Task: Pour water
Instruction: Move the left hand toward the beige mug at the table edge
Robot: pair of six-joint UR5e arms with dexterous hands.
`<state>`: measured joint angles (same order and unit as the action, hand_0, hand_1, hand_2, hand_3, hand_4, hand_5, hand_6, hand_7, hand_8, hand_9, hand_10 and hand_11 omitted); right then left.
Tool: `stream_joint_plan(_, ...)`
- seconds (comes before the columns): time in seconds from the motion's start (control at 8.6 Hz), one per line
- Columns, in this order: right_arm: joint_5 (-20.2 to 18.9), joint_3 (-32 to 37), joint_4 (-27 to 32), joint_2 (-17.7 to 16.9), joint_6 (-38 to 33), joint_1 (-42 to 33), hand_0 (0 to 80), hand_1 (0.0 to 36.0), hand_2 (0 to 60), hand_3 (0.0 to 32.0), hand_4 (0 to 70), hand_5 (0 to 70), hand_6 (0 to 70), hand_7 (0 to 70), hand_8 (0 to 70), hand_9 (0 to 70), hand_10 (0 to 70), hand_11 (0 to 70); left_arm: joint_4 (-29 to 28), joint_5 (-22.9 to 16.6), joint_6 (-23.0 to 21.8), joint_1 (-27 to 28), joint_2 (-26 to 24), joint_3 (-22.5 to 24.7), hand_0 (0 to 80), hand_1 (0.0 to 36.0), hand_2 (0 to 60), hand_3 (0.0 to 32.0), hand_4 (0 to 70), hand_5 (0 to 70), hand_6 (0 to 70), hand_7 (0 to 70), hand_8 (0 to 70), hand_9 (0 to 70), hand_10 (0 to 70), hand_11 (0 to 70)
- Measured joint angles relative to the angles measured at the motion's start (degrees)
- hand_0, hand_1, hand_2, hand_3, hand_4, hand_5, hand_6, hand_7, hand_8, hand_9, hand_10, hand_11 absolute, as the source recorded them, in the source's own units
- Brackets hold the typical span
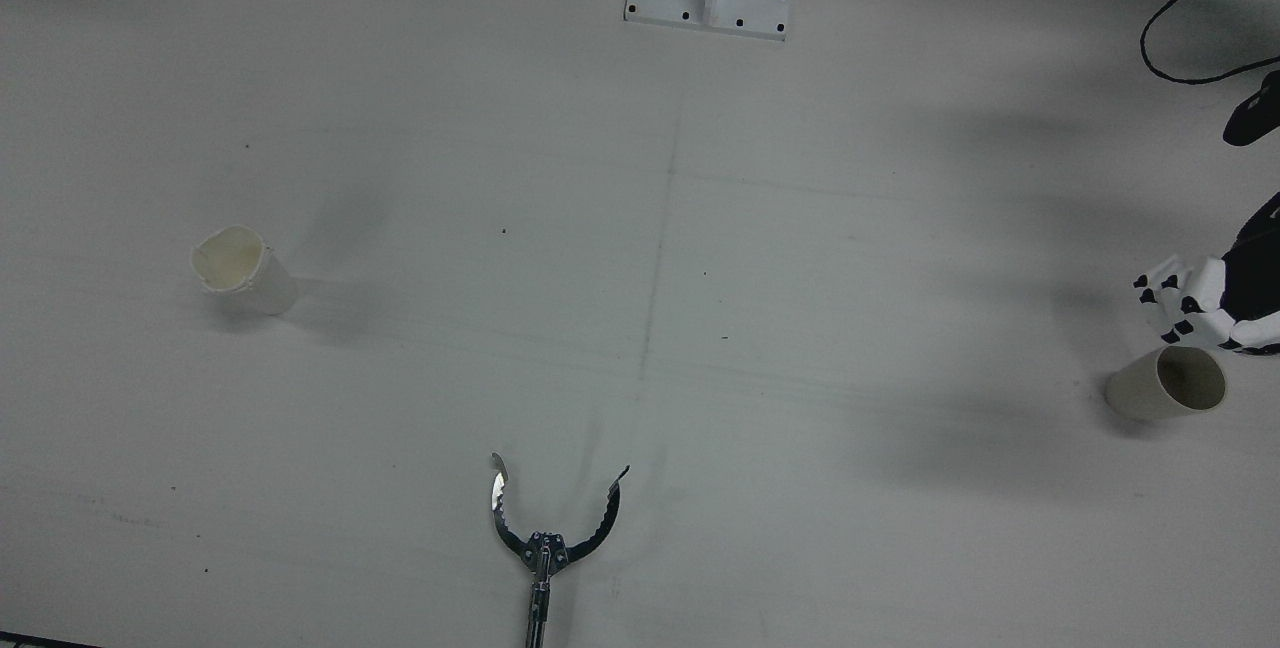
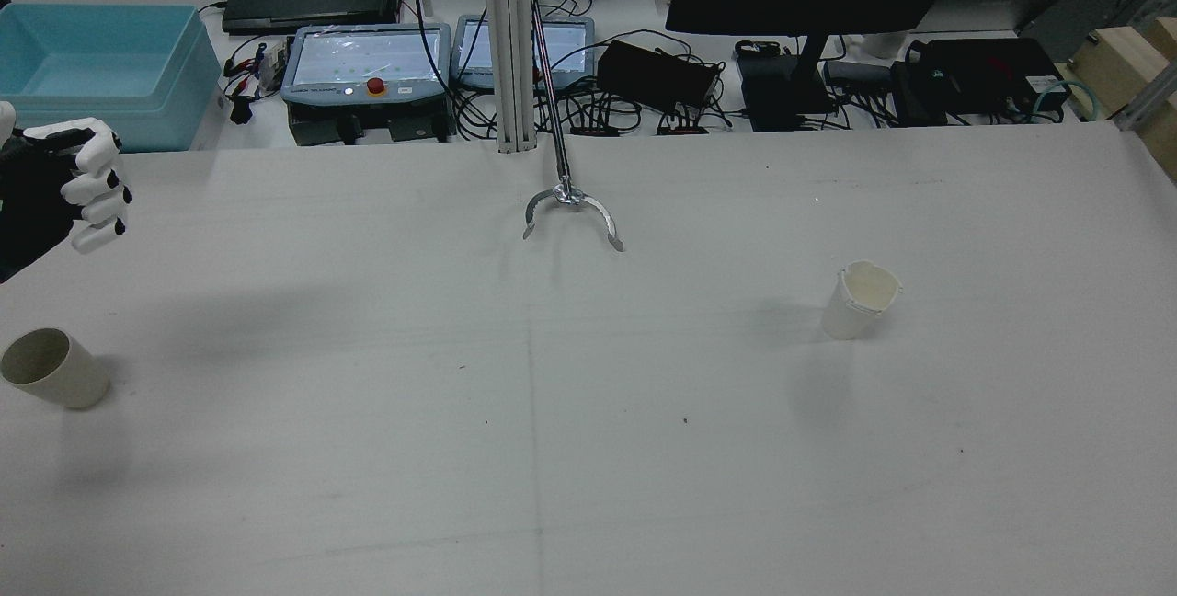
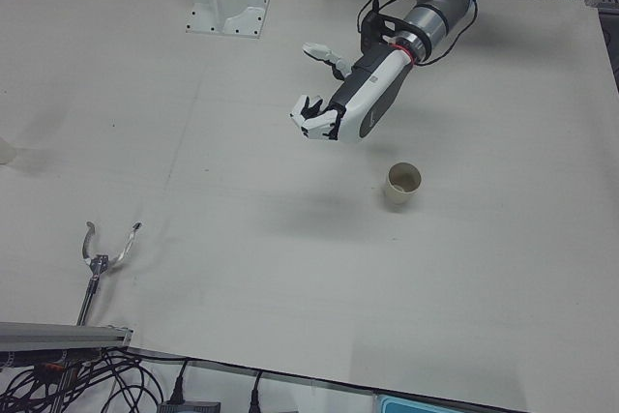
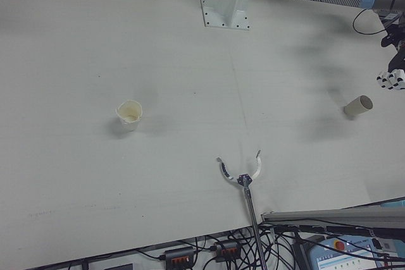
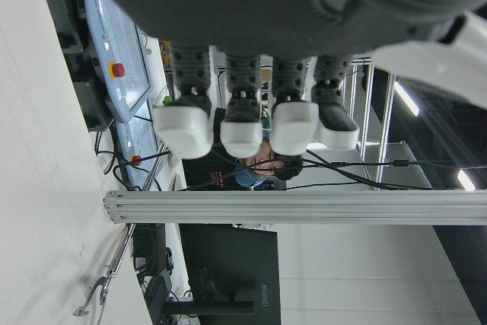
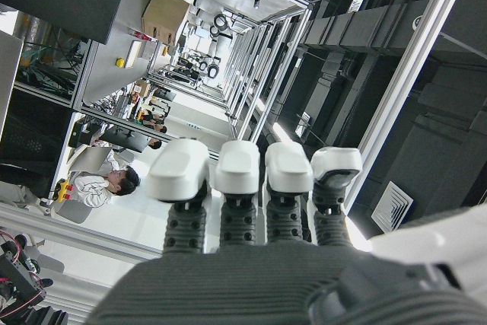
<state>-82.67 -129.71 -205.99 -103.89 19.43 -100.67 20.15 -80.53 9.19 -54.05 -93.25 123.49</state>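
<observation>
Left hand [image 3: 334, 108] is seen raised above the table, fingers loosely curled, holding nothing, near but apart from a paper cup [image 3: 402, 184] at the table's left side. Right hand [image 6: 259, 211] shows only in its own cam: fingers bent, nothing held. A 2nd, dented cup [image 1: 243, 270] stands well apart on the right half. Nothing grasped or poured yet. Wide bare tabletop between cups; a reacher tool [image 1: 548, 528] lies near the operators' edge.
</observation>
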Motion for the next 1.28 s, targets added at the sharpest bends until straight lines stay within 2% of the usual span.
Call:
stream_joint_plan(0.12,-0.02,-0.02,-0.02,0.0,0.0,0.02,0.3,0.0,22.0,0.0,21.7,70.0,70.0,70.0,70.0,70.0,60.3,70.0,-0.02,0.01,-0.02,0.0,0.0,-0.1,0.0,0.0,17.3,0.0,32.0,70.0,65.4,70.0,50.2,70.0,52.3,70.0)
stream_joint_plan(0.23,-0.06,-0.02,-0.02,0.0,0.03,0.1,2.8,0.0,20.6,0.0,20.0,70.0,70.0,70.0,70.0,70.0,56.2,70.0,-0.02,0.02,-0.03,-0.02,0.0,-0.1,0.0,0.0,17.4,0.0,29.3,70.0,58.1,70.0,43.7,62.7,44.2,60.6)
stream_joint_plan(0.35,-0.13,0.07,-0.02,0.31,0.2,0.19,5.7,0.0,18.8,0.0,18.4,70.0,68.4,70.0,68.7,70.0,49.4,68.3,-0.13,0.13,0.03,-0.02,-0.04,-0.03,4.0,0.0,14.2,0.0,23.5,70.0,38.3,70.0,24.3,38.8,24.0,33.8)
stream_joint_plan(0.47,-0.17,0.09,0.01,0.62,0.44,0.32,9.6,0.0,16.2,0.0,16.1,70.0,53.4,70.0,53.7,70.0,40.4,55.8,-0.95,0.29,0.19,-0.02,-0.06,-0.01,13.7,0.5,12.2,0.0,18.0,39.9,17.4,39.1,6.5,12.4,8.5,11.9)
stream_joint_plan(0.58,-0.26,-0.33,0.1,1.38,1.18,0.14,13.0,0.0,13.9,0.0,16.2,59.6,37.3,54.0,34.6,48.9,27.1,38.6,-2.71,0.42,0.73,-0.01,-0.08,-0.16,28.2,4.1,9.1,0.0,8.4,15.0,6.9,15.7,0.4,1.7,3.4,5.1)
stream_joint_plan(0.7,-0.47,-0.75,0.18,2.05,2.43,-0.54,18.2,0.0,12.6,0.0,15.4,38.8,26.1,36.3,18.9,27.9,19.5,28.1,-5.39,0.43,3.18,-0.03,-0.24,-0.32,40.6,8.3,6.7,9.0,0.7,0.8,0.2,3.6,0.0,0.0,0.0,0.8)
stream_joint_plan(0.81,-0.68,-0.88,0.28,2.47,3.32,-0.99,24.1,1.3,10.3,0.0,12.0,23.9,16.4,19.2,8.3,11.8,14.5,21.2,-7.98,0.29,6.88,0.0,-0.34,-0.25,45.3,11.5,5.6,12.2,0.0,0.0,0.0,0.4,0.0,0.0,0.0,0.0)
stream_joint_plan(0.93,-0.78,-0.79,0.45,2.85,3.83,-1.07,30.7,3.7,8.0,0.0,5.1,13.7,6.0,2.5,0.2,0.0,7.6,11.5,-9.92,0.14,11.47,0.01,-0.36,0.35,46.9,13.7,4.8,15.0,0.0,0.0,0.0,0.0,0.0,0.0,0.0,0.0)
stream_joint_plan(1.05,-0.81,-0.58,0.88,3.48,4.13,-0.83,37.4,6.0,7.3,0.2,2.1,9.0,0.8,0.0,0.0,0.0,1.1,2.4,-10.71,0.3,17.14,0.01,-0.33,2.45,48.0,15.5,4.9,13.8,0.0,0.0,0.0,0.0,0.0,0.0,0.0,0.0)
stream_joint_plan(1.16,-0.92,-0.17,2.12,4.65,4.4,-0.48,38.9,6.9,8.2,0.0,5.8,8.2,1.3,0.0,0.0,0.0,0.0,0.0,-10.89,0.97,23.84,-0.02,-0.26,5.23,47.1,13.8,4.0,8.4,0.0,0.0,0.0,0.0,0.0,0.0,0.0,0.0)
stream_joint_plan(1.28,-1.01,0.11,3.09,5.73,4.61,0.03,39.8,7.6,7.8,0.0,6.0,8.0,0.0,0.0,0.0,0.0,0.0,0.0,-9.79,1.41,28.2,-0.02,-0.22,6.8,46.5,12.2,3.2,3.0,0.0,0.0,0.0,0.4,0.0,0.4,0.0,0.0)
